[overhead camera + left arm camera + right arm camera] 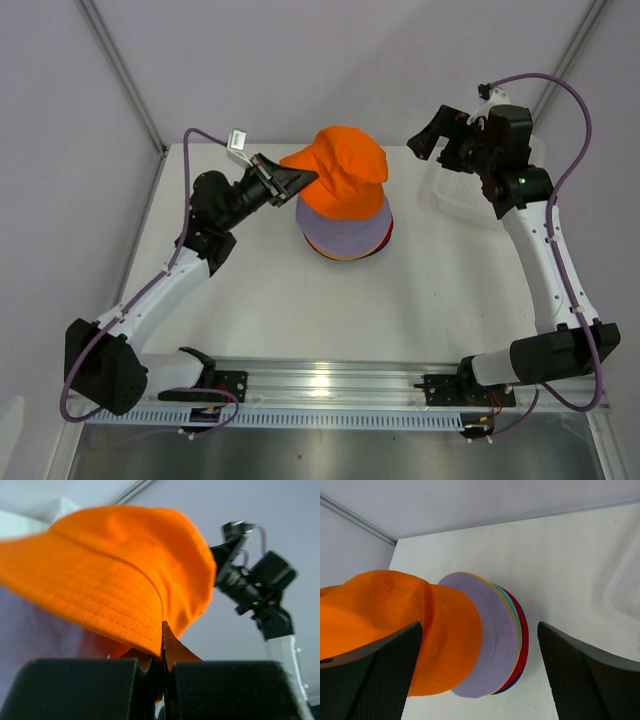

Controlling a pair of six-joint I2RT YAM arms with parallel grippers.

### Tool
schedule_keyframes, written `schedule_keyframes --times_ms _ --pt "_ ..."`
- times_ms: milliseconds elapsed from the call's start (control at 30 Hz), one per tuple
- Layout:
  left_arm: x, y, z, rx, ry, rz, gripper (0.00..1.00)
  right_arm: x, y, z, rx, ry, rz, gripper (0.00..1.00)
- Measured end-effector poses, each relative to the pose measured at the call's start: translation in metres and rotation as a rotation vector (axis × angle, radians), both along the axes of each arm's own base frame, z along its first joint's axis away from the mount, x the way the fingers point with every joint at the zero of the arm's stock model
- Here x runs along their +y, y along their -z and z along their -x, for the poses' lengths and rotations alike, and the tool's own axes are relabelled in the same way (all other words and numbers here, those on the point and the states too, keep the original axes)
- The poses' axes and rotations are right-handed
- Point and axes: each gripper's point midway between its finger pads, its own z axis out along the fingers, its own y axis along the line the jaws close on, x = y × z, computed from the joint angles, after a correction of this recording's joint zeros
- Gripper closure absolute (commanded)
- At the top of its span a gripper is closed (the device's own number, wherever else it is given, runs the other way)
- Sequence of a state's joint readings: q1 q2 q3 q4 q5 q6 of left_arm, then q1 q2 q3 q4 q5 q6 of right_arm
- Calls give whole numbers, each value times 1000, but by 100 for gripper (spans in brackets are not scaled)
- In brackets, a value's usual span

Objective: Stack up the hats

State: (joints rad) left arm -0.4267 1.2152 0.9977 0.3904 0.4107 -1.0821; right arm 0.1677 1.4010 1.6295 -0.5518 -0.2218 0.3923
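The orange hat (340,170) hangs over a stack of hats at the table's middle. The stack's top is the lavender hat (345,232), with yellow, teal, red and navy brims showing under it in the right wrist view (512,630). My left gripper (300,180) is shut on the orange hat's brim at its left edge; the left wrist view shows the brim (125,615) pinched between the jaws. My right gripper (430,135) is open and empty, raised to the right of the stack; its fingers (375,680) frame the hats in its wrist view.
A white plastic lattice basket (465,195) sits at the back right under the right arm, its corner in the right wrist view (625,585). The arm bases and rail (330,385) run along the near edge.
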Motion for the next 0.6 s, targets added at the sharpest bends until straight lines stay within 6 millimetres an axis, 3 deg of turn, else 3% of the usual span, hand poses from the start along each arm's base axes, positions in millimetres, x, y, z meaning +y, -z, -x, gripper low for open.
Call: schedule_keyframes --times_ms 167,400,600 --pt "-7 52 -8 99 30 -67 99 3 10 -5 7 -2 -25 1" --pt "-15 125 -10 251 78 -134 99 7 63 -8 110 13 -90 1" --pt "-7 144 -9 282 62 -144 96 13 90 -8 168 6 -130 1"
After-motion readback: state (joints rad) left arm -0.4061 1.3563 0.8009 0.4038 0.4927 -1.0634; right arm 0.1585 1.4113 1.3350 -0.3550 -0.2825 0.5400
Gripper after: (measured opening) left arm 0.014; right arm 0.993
